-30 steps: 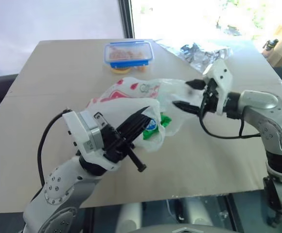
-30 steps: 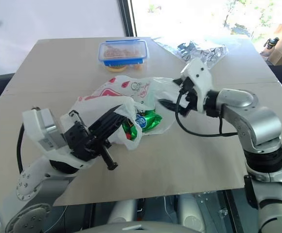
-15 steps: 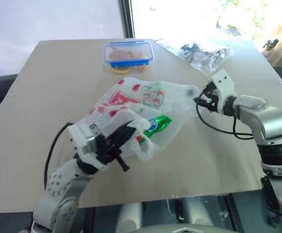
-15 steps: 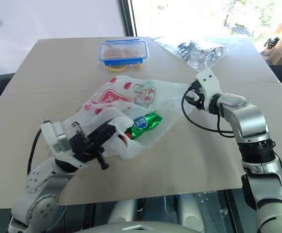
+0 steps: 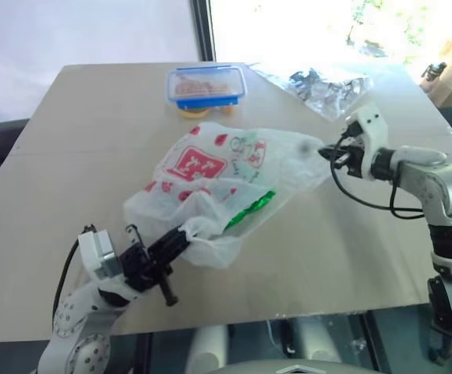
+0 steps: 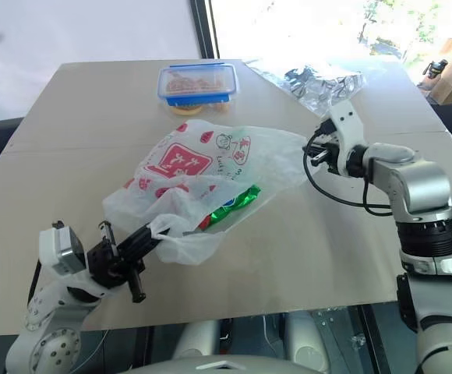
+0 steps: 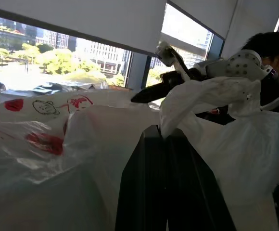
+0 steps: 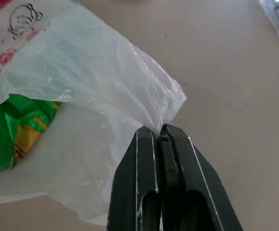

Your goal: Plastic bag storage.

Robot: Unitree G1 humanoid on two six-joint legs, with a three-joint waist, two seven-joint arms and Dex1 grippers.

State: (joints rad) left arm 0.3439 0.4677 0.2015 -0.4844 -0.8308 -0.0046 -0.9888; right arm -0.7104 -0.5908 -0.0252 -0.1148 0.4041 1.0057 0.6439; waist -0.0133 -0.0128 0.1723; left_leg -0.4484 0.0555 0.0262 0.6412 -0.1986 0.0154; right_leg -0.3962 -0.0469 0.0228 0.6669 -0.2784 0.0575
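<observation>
Both tools, left tool (image 5: 181,236) and right tool (image 8: 159,131), are clamped on the thin, crinkled, translucent white plastic bag (image 5: 218,167) above the worktop (image 5: 78,140).

I'm looking at a high-rise office or lab room: plain tabletop (image 5: 93,156) sitting by big windows (image 7: 82,53) with roller blinds (image 7: 72,21), city towers showing outside, a person (image 7: 269,48) sitting nearby.

Plastic bag (image 5: 226,167) lying mid-surface (image 5: 93,140), packet (image 5: 249,209) sitting inside it; lidded box (image 5: 206,86) lying behind, crumpled wrapper (image 5: 327,84) sitting far right.
</observation>
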